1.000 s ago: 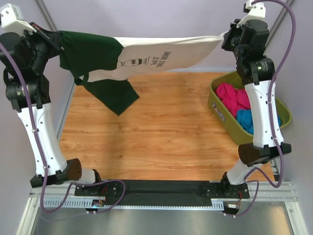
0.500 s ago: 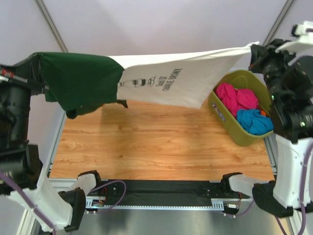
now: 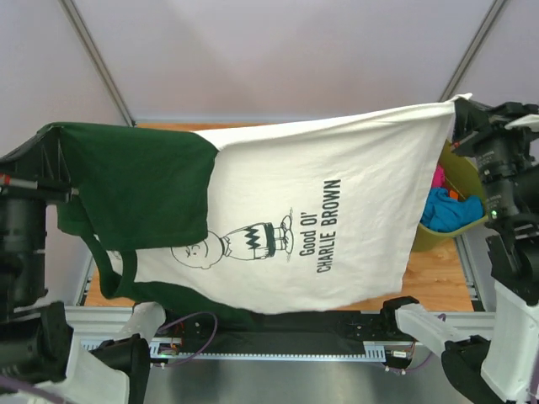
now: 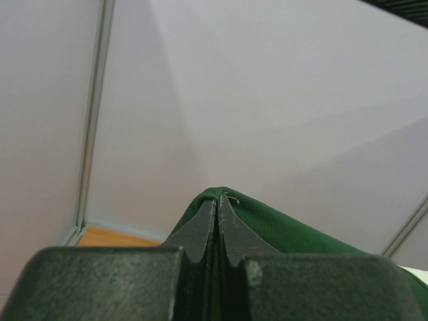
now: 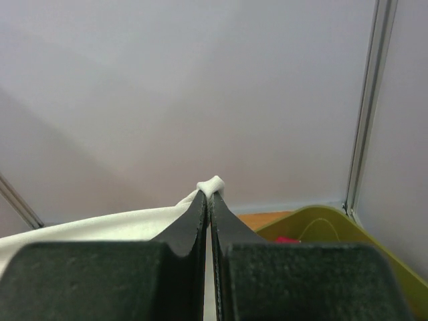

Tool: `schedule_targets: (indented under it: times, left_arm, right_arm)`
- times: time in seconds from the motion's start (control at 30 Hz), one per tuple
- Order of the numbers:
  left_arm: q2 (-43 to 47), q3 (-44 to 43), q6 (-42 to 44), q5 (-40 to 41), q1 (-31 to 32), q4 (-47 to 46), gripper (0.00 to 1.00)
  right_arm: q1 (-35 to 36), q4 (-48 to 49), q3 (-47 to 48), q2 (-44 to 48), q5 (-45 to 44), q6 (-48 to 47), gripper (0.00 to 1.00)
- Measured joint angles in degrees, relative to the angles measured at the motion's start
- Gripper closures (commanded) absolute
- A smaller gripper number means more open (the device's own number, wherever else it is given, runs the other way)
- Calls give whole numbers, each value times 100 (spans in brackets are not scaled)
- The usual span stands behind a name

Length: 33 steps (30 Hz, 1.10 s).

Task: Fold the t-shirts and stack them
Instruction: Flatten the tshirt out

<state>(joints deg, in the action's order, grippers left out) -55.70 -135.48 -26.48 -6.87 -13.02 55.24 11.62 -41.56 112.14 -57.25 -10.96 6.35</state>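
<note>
- the t-shirt (image 3: 337, 185) hangs spread in the air between both arms, above the table (image 3: 438, 282), reaching from its left edge to its right edge
- the left gripper (image 4: 217, 204) is closed on the green part, and the right gripper (image 5: 208, 190) is closed on a white corner
- the cloth looks light, soft and floppy; i judge that corners and edges are the best places to hold it
- the print reads "good ol' charlie brown" beside a small cartoon face

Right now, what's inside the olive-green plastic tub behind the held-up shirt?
The olive-green plastic tub holds a crumpled blue cloth and a sliver of pink cloth. The hanging white cotton t-shirt with green sleeves covers the rest of it.
</note>
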Motion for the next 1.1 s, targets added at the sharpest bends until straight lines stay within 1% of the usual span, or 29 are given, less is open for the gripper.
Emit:
schedule_targets:
  times: [0.13, 0.3, 0.4, 0.53, 0.7, 0.8, 0.9, 1.0, 1.1]
  left_arm:
    - [-293, 745, 37, -15, 0, -83, 100]
    - [-815, 1976, 90, -28, 2, -289, 100]
    - [-1034, 2885, 85, -42, 4, -597, 100]
    - [-1012, 4199, 66, -44, 13, -1071, 100]
    - [-1054, 5510, -22, -44, 28, -1873, 100]
    - [-1287, 5958, -24, 9, 136, -2413, 100]
    - [-1744, 6109, -24, 103, 269, -2837, 100]
    - [-2363, 6050, -22, 221, 297, -3189, 100]
    - [-3086, 5692, -11, 317, 297, -3344, 100]
  right_arm:
    - [22, -15, -297, -407, -22, -2, 100]
    - [37, 57, -1108, -1062, -33, 2, 100]
    - [46, 164, -1661, -1445, -31, 26, 100]
    - [55, 411, -2186, -1967, -35, 90, 100]
    - [63, 887, -2393, -2802, -151, 116, 100]
    - [63, 1193, -2317, -3462, -254, 114, 100]
    - [63, 1322, -1928, -4297, -326, 107, 100]
    - [63, 1311, -1244, -5132, -363, 85, 100]
    - [63, 1333, -643, -5748, -396, 68, 100]
